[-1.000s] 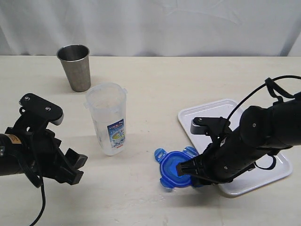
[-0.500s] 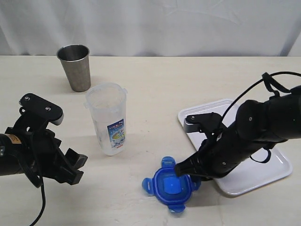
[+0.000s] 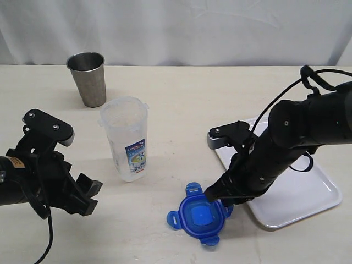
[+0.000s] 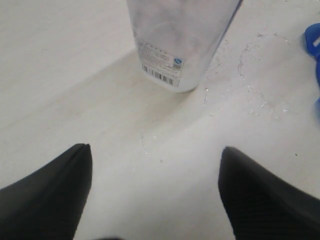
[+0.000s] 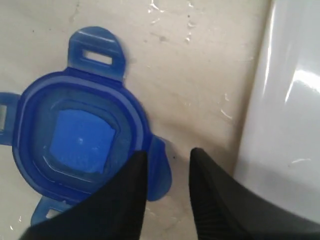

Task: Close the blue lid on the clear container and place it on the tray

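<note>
On the left of the exterior view, the left gripper [image 3: 89, 197] hangs low over the tabletop [image 3: 181, 99] and holds nothing. In the left wrist view its two black fingers [image 4: 50, 195] are spread wide apart, with only bare tabletop between them. It points toward the clear container [image 3: 126, 140] but stays apart from it.

Further back stands a grey steel cup [image 3: 88, 77], upright and with its mouth open. In front of the cup and a little to its right stands the clear container, also upright and without a lid. A blue-and-white label is on its side, and the left wrist view shows a barcode near its foot [image 4: 175, 35].

To the right of the container and nearer to the front edge, the blue lid [image 3: 198, 215] lies flat on the tabletop. Its lighter blue centre faces up and its flaps are folded outward. It is well apart from the container and is not on the tray.

The right gripper [image 3: 217, 193] is down at the right side of the lid. In the right wrist view its fingers [image 5: 125, 200] stand a little apart, with a narrow gap. One flap of the lid [image 5: 75, 140] lies partly in this gap and beside one finger, and I cannot tell if it touches the finger. The gripper is not pinching the lid.

On the far right lies the tray [image 3: 297, 192], flat and with nothing in it. The right arm passes over its left part. In the right wrist view, a strip of tabletop separates the lid from the rim of the tray [image 5: 290, 100].
</note>
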